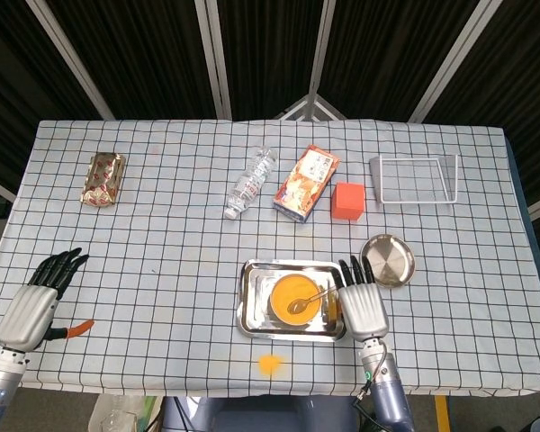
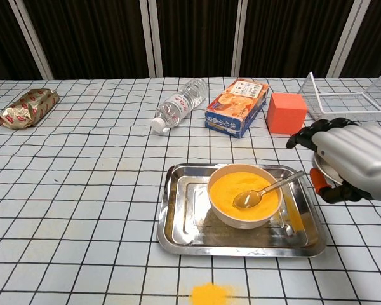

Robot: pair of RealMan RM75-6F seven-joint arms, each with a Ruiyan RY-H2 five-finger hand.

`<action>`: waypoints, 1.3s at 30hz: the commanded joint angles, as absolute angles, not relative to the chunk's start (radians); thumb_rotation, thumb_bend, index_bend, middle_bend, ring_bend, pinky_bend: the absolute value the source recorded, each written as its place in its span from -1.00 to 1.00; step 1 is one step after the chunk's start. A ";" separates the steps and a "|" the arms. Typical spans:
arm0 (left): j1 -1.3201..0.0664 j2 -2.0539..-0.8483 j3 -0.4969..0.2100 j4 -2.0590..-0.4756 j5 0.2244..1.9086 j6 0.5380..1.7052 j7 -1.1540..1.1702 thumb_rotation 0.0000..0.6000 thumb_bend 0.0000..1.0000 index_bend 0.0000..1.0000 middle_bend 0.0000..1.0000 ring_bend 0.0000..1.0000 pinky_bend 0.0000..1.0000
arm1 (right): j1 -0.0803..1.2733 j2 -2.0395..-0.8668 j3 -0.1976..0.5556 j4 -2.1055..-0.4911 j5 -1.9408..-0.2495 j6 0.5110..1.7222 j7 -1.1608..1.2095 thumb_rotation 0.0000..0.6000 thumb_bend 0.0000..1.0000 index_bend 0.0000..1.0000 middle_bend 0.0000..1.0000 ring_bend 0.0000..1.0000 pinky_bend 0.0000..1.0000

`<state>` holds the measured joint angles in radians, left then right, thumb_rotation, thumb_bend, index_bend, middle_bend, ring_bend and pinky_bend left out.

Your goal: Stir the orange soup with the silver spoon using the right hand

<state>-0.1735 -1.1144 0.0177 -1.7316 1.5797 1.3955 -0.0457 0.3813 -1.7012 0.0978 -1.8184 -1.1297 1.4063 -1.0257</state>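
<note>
A white bowl of orange soup [image 2: 243, 194] [image 1: 294, 298] stands in a steel tray [image 2: 178, 222] [image 1: 252, 301] near the table's front edge. The silver spoon [image 2: 264, 190] [image 1: 310, 299] rests in the bowl on its own, its scoop in the soup and its handle leaning over the right rim. My right hand [image 2: 349, 161] [image 1: 363, 307] hovers just right of the tray, apart from the spoon handle, fingers spread and holding nothing. My left hand [image 1: 38, 301] lies at the front left corner with its fingers apart, seen only in the head view.
An orange spill [image 2: 209, 294] marks the cloth in front of the tray. A small steel plate [image 1: 389, 260] sits right of my right hand. Behind the tray lie an orange block [image 2: 286, 112], a snack box [image 2: 237, 106], a water bottle [image 2: 178, 105], a wire rack [image 1: 414, 179] and a foil packet [image 2: 26, 107].
</note>
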 commanded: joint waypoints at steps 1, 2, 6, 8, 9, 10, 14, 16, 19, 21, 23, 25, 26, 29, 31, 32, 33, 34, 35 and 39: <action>-0.174 -1.114 0.018 -1.731 1.579 1.394 -0.044 1.00 -0.96 -1.00 -1.00 -1.00 -1.00 | 0.386 -1.705 0.099 -1.814 -1.117 1.399 -1.029 1.00 0.60 -0.62 -0.73 -1.00 -1.00; -0.174 -1.115 0.018 -1.732 1.579 1.394 -0.043 1.00 -0.96 -1.00 -1.00 -1.00 -1.00 | 0.387 -1.710 0.103 -1.811 -1.110 1.397 -1.028 1.00 0.62 -0.62 -0.73 -1.00 -1.00; -0.173 -1.115 0.018 -1.731 1.580 1.396 -0.044 1.00 -0.96 -1.00 -1.00 -1.00 -1.00 | 0.395 -1.730 0.117 -1.797 -1.065 1.383 -1.030 1.00 0.73 -0.60 -0.74 -1.00 -1.00; -0.173 -1.115 0.018 -1.731 1.579 1.395 -0.045 1.00 -0.96 -1.00 -1.00 -1.00 -1.00 | 0.399 -1.735 0.116 -1.791 -1.058 1.379 -1.038 1.00 0.79 -0.50 -0.74 -1.00 -1.00; -0.174 -1.114 0.018 -1.730 1.578 1.394 -0.044 1.00 -0.96 -1.00 -1.00 -1.00 -1.00 | 0.401 -1.738 0.113 -1.786 -1.055 1.377 -1.042 1.00 0.81 -0.46 -0.74 -1.00 -1.00; -0.174 -1.114 0.018 -1.730 1.576 1.391 -0.044 1.00 -0.96 -1.00 -1.00 -1.00 -1.00 | 0.402 -1.742 0.111 -1.782 -1.053 1.377 -1.044 1.00 0.84 -0.41 -0.74 -1.00 -1.00; -0.175 -1.113 0.018 -1.732 1.575 1.389 -0.043 1.00 -0.96 -1.00 -1.00 -1.00 -1.00 | 0.405 -1.753 0.104 -1.772 -1.046 1.377 -1.046 1.00 0.92 -0.26 -0.74 -1.00 -1.00; -0.175 -1.112 0.018 -1.732 1.575 1.390 -0.044 1.00 -0.96 -1.00 -1.00 -1.00 -1.00 | 0.406 -1.757 0.100 -1.767 -1.044 1.378 -1.049 1.00 0.92 -0.21 -0.74 -1.00 -1.00; -0.175 -1.112 0.018 -1.732 1.575 1.390 -0.044 1.00 -0.96 -1.00 -1.00 -1.00 -1.00 | 0.407 -1.759 0.095 -1.764 -1.043 1.382 -1.052 1.00 0.92 -0.14 -0.74 -1.00 -1.00; -0.175 -1.112 0.018 -1.732 1.575 1.390 -0.043 1.00 -0.96 -1.00 -1.00 -1.00 -1.00 | 0.407 -1.759 0.094 -1.767 -1.047 1.388 -1.051 1.00 0.92 -0.11 -0.74 -1.00 -1.00; -0.175 -1.112 0.018 -1.733 1.574 1.389 -0.043 1.00 -0.96 -1.00 -1.00 -1.00 -1.00 | 0.406 -1.756 0.095 -1.773 -1.050 1.393 -1.048 1.00 0.92 -0.11 -0.74 -1.00 -1.00; -0.175 -1.112 0.018 -1.733 1.573 1.388 -0.043 1.00 -0.96 -1.00 -1.00 -1.00 -1.00 | 0.406 -1.752 0.095 -1.780 -1.053 1.399 -1.046 1.00 0.92 -0.10 -0.74 -1.00 -1.00; -0.175 -1.112 0.018 -1.734 1.573 1.387 -0.043 1.00 -0.96 -1.00 -1.00 -1.00 -1.00 | 0.406 -1.750 0.095 -1.782 -1.054 1.401 -1.046 1.00 0.92 -0.10 -0.74 -1.00 -1.00; -0.175 -1.112 0.018 -1.735 1.571 1.386 -0.042 1.00 -0.96 -1.00 -1.00 -1.00 -1.00 | 0.404 -1.743 0.092 -1.788 -1.055 1.407 -1.049 1.00 0.92 -0.10 -0.74 -1.00 -1.00; -0.175 -1.111 0.018 -1.736 1.571 1.386 -0.041 1.00 -0.96 -1.00 -1.00 -1.00 -1.00 | 0.401 -1.736 0.085 -1.798 -1.058 1.414 -1.048 1.00 0.92 -0.10 -0.74 -1.00 -1.00; -0.175 -1.111 0.018 -1.736 1.571 1.385 -0.041 1.00 -0.96 -1.00 -1.00 -1.00 -1.00 | 0.398 -1.733 0.082 -1.804 -1.059 1.417 -1.046 1.00 0.92 -0.10 -0.74 -1.00 -1.00; -0.176 -1.111 0.018 -1.737 1.570 1.386 -0.042 1.00 -0.96 -1.00 -1.00 -1.00 -1.00 | 0.396 -1.730 0.078 -1.809 -1.061 1.421 -1.045 1.00 0.92 -0.10 -0.74 -1.00 -1.00; -0.175 -1.112 0.017 -1.737 1.570 1.387 -0.043 1.00 -0.96 -1.00 -1.00 -1.00 -1.00 | 0.393 -1.725 0.070 -1.816 -1.067 1.425 -1.042 1.00 0.92 -0.10 -0.74 -1.00 -1.00; -0.175 -1.112 0.016 -1.737 1.569 1.387 -0.043 1.00 -0.96 -1.00 -1.00 -1.00 -1.00 | 0.390 -1.721 0.064 -1.821 -1.073 1.429 -1.040 1.00 0.92 -0.10 -0.74 -1.00 -1.00; -0.176 -1.112 0.016 -1.738 1.566 1.385 -0.042 1.00 -0.96 -1.00 -1.00 -1.00 -1.00 | 0.380 -1.706 0.042 -1.835 -1.090 1.440 -1.034 1.00 0.92 -0.10 -0.74 -1.00 -1.00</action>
<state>-0.1756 -1.1121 0.0157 -1.7379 1.5658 1.3851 -0.0416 0.3832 -1.7101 0.0464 -1.8316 -1.0868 1.4364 -1.0352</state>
